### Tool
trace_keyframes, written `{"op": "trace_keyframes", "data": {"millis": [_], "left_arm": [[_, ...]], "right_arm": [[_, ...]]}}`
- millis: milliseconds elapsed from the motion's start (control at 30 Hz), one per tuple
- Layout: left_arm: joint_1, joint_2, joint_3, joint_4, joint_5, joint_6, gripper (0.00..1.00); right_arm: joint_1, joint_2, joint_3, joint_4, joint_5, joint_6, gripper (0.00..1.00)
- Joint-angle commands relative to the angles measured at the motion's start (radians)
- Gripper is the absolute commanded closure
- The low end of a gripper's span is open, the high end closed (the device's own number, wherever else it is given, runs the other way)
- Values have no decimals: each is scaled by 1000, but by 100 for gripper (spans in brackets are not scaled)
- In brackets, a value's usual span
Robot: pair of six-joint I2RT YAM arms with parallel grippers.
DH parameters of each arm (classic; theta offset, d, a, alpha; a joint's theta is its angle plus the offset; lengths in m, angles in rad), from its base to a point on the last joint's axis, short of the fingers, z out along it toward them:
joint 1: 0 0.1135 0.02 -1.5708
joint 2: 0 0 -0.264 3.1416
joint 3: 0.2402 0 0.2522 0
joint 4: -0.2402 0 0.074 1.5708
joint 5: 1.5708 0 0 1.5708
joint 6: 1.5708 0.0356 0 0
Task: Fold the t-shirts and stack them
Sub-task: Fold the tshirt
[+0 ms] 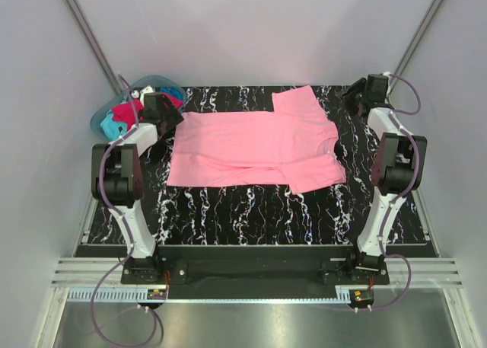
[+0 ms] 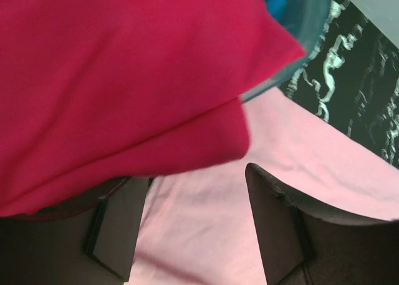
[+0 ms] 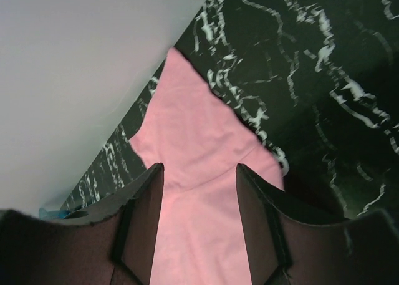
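The pink t-shirt (image 1: pixel 251 146) shows through the gap of both your tools, and neither has hold of it. In the left wrist view your left tool (image 2: pixel 196 191) has its fingers spread wide with nothing pinched between them, only pink cloth below; the red t-shirt (image 2: pixel 124 79) fills the upper part of that view and hides the tip of one finger. Your right tool (image 3: pixel 199 173) is likewise parted and holds nothing, poised beside a sleeve of the pink t-shirt by the far edge. Further out, the pink t-shirt lies spread flat on the black marbled table (image 1: pixel 251 211), hem toward the left arm, neck toward the right, one sleeve pointing to the far side and the other to the near side. Behind the left tool, at the far left corner, the blue-green tub (image 1: pixel 148 80) holds the red t-shirt and the turquoise t-shirt (image 1: pixel 114 124)
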Motion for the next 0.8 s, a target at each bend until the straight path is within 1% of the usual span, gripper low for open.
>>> {"op": "trace_keyframes", "data": {"millis": [0,67,133,200,433,533,633,700,733,767], "left_arm": [[2,73,130,49,164,89,32],[2,120,170,49,187,104,32],[4,145,194,20,192,121,32],[4,174,225,-7,186,136,32],[6,217,259,-20,184,130,32],[6,254,339,-78,163,112,32],[4,268,369,-90,144,103,31],[4,288,441,-136,127,115,30],[27,312,495,-150,124,118,30],[39,322,517,-176,124,115,30]], "right_arm": [[-43,40,76,51,-68,-22,43],[-57,69,85,120,-102,-13,43],[-65,103,92,152,-151,7,43],[-71,126,99,180,-168,32,44],[-73,128,43,272,-208,76,44],[-73,114,3,326,-218,87,44],[-73,103,-22,363,-234,101,44],[-73,102,-37,395,-243,116,45],[-71,99,-42,407,-248,124,45],[-73,97,-49,410,-246,124,45]]}}
